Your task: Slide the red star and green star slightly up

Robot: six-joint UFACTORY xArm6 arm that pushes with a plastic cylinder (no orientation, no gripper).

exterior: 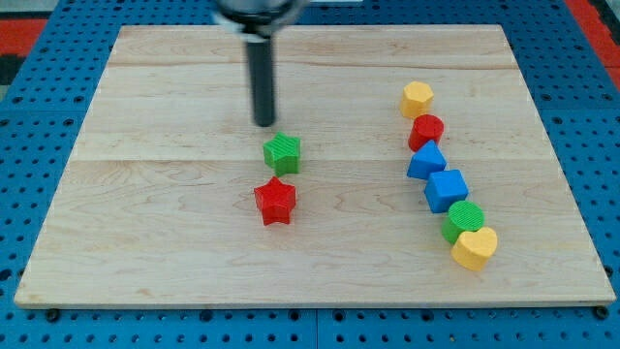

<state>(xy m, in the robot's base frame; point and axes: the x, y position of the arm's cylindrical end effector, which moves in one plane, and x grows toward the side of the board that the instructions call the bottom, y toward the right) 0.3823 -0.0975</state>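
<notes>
Pale wood planks with visible grain form the desk (174, 262), set on blue pegboard (39, 107). The ribbed green star (282, 152) sits near centre; the matte red star (275, 201) lies just beside it at six o'clock. My tip (264, 123), a smooth dark rod with no fingers, stands just off the green star at eleven o'clock. At three o'clock, a chain of six blocks runs from a yellow hexagon (418, 97) down to a yellow heart (474, 247).
</notes>
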